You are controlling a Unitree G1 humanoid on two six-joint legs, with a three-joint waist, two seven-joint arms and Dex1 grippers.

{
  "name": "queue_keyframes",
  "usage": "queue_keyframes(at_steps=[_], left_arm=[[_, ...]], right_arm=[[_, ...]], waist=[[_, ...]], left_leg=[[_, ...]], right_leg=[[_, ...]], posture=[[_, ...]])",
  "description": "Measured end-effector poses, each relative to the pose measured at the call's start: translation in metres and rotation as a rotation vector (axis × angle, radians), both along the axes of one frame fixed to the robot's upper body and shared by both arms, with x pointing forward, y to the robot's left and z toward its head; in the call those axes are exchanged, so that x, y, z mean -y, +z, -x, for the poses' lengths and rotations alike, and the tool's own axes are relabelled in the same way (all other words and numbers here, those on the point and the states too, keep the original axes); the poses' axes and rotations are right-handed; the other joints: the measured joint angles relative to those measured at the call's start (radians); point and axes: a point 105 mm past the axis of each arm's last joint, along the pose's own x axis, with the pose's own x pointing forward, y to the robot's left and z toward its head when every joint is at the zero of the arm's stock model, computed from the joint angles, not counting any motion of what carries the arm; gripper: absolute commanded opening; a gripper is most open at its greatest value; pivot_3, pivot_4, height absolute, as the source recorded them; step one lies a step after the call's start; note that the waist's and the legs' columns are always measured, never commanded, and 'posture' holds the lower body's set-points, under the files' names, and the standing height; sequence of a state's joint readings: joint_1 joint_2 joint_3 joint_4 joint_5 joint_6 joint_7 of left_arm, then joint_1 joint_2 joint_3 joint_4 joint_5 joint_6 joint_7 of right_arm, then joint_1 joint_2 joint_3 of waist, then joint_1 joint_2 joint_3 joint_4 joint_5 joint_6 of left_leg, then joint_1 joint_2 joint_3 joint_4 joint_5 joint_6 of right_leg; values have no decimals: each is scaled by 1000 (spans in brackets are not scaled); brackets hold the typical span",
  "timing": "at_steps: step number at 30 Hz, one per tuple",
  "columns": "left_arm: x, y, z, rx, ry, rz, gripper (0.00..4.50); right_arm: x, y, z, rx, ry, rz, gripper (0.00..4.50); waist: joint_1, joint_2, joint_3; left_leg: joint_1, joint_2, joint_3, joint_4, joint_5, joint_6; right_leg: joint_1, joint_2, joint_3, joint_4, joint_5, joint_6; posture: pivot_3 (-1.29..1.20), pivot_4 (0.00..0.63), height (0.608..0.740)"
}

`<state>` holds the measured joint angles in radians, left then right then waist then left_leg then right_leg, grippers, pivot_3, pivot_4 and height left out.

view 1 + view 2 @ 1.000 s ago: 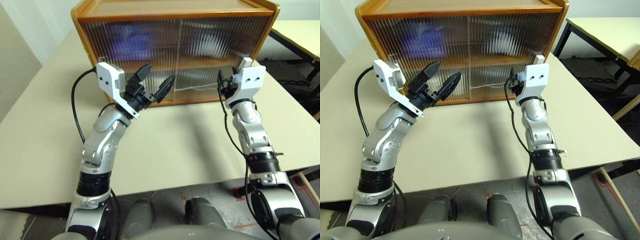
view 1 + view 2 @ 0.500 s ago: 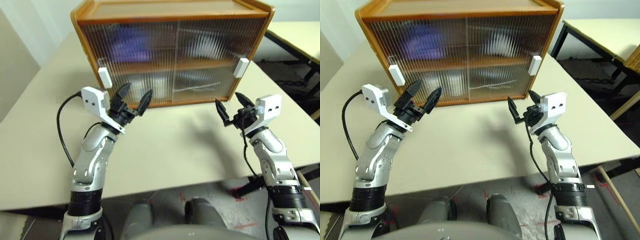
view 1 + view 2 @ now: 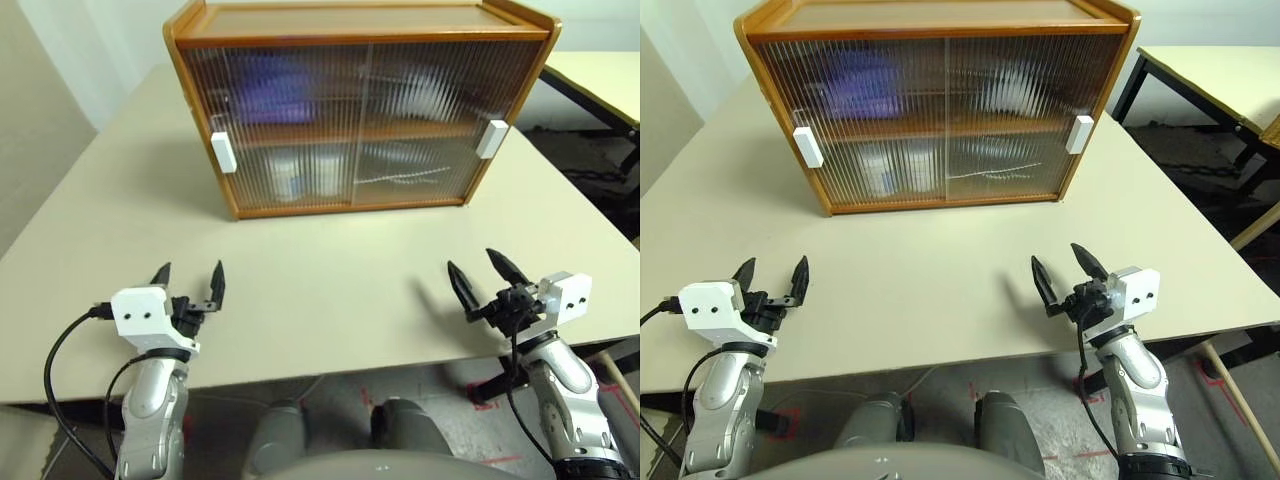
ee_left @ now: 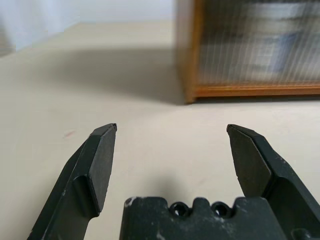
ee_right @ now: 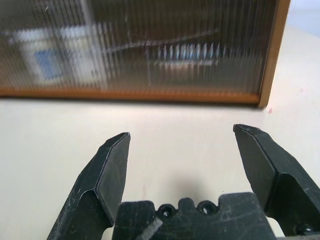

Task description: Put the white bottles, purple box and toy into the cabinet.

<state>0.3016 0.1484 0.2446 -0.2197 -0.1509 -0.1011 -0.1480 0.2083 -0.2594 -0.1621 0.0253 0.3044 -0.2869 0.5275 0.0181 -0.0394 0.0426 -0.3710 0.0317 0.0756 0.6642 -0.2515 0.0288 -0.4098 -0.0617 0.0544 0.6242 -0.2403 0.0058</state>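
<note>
cabinet: orange-brown wooden cabinet [image 3: 360, 20], ribbed translucent sliding doors, white rectangular handles [image 3: 223, 153]
inside: blurred purple patch [image 3: 268, 85] on upper shelf, white shape with blue [image 3: 292, 178] below
table: plain beige table [image 3: 330, 290]
end effectors: black fingers [image 3: 216, 283], white housings

— What's around, apart from the job itself?

— The broad, pale beige desk [image 3: 330, 280] with a smooth matte top.

— Anything to the right?

— A second pale-topped table on black metal legs [image 3: 1210, 75], standing well apart, with dark floor [image 3: 1200, 150] beneath it.
</note>
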Motion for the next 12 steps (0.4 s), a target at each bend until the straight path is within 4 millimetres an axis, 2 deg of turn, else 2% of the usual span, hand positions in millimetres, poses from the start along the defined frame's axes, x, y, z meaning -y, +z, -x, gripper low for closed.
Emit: queue_keyframes(at_steps=[4,12], left_arm=[[-7,4,1,17,35,-12,4500],[-4,8,-1,40,60,-20,4500]], right_arm=[[2,-4,6,-2,3,2,4465],[4,-3,7,1,-10,-18,4465]], waist=[[-2,3,2],[-3,2,2]], left_leg=[[0,0,0,0,0,-1],[-2,-1,1,-1,-1,-2]], right_leg=[[1,-2,-2,-1,0,0],[2,-2,-3,-1,-5,2]], posture=[[83,17,740],[79,0,740]])
